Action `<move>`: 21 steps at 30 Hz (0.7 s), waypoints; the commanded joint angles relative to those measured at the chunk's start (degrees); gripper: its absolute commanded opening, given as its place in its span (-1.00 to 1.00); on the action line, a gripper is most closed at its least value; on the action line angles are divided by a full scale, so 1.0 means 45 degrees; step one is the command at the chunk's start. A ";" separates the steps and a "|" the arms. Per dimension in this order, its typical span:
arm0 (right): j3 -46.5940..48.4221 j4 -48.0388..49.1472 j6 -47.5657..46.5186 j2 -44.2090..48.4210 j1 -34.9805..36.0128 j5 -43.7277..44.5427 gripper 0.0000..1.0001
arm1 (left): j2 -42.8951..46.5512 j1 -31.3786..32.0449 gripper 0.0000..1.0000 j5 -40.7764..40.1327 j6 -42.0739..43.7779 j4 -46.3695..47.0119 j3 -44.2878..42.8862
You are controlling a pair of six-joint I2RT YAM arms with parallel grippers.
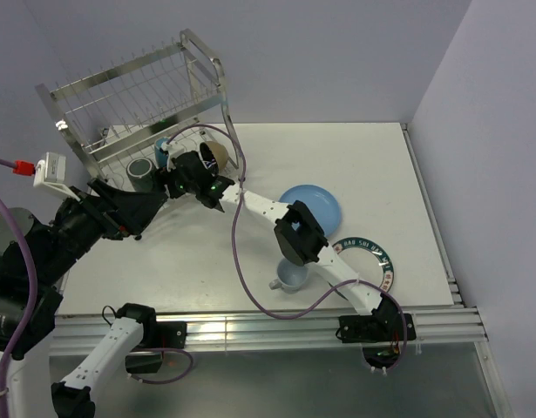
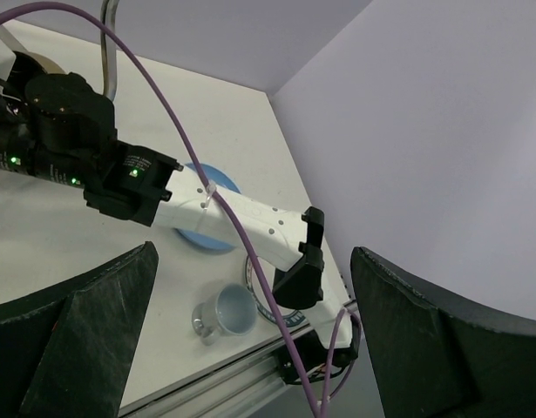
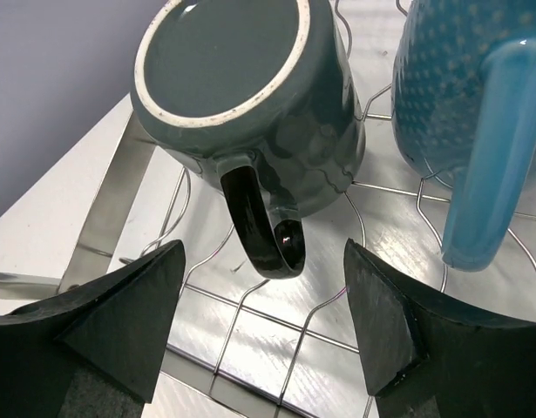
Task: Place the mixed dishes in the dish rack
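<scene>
The right arm (image 1: 266,209) lay stretched from its base toward 10 o'clock, elbow high at mid-span. The right gripper (image 3: 268,348) stood with fingers spread wide, gripping nothing. The left arm (image 1: 102,348) sat folded at 8 o'clock, with the left gripper (image 2: 254,348) aimed toward 3 o'clock — jaws fully apart.

**Surface finishes: rack zone and table**
Dish rack (image 3: 106,205), 10 o'clock in top view: bright steel wire and tube, polished, mirror-like. Dark mug (image 3: 250,96): glossy grey-green glaze; foot ring pale, looks unglazed and rough. Blue mug (image 3: 442,96), at its 3 o'clock: glazed, fine dotted body, smooth handle. Table (image 1: 363,165): matt white, smooth. R gripper (image 3: 264,246) fingers (image 3: 102,322): matt black, plastic-looking. Cable (image 1: 237,261): smooth purple sheath.
</scene>
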State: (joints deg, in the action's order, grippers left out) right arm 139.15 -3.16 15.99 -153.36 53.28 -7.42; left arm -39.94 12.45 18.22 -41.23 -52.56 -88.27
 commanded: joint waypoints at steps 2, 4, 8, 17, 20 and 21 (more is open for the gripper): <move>-0.1152 0.1325 -0.0155 0.2138 0.0016 0.0047 0.62 | -0.0127 0.0027 0.98 0.0054 0.0159 -0.0371 0.0006; -0.2864 0.1793 -0.0038 0.3040 -0.0003 0.0028 0.62 | -0.0399 0.0027 0.99 -0.0005 0.0257 -0.0800 0.0084; -0.5293 0.2498 0.0216 0.5517 -0.0042 0.0008 0.64 | -0.0713 0.0027 0.99 0.0053 0.0179 -0.1230 0.0240; -1.1602 0.2247 0.1599 1.1413 -0.0762 0.1117 0.68 | -0.1845 0.0046 0.90 0.1358 0.0158 -0.2264 0.1254; -1.3866 0.1096 0.2245 1.3969 -0.1503 0.2093 0.68 | -0.2509 0.0415 0.90 0.1422 0.0607 -0.2520 0.1841; -1.4916 0.0783 0.2402 1.4659 -0.1758 0.2949 0.68 | -0.2704 0.0707 0.89 0.1246 0.0724 -0.2520 0.2016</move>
State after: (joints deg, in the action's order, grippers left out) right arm 79.75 4.99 22.59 -96.84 49.34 -3.31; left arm -49.63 13.52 22.02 -40.58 -62.02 -80.93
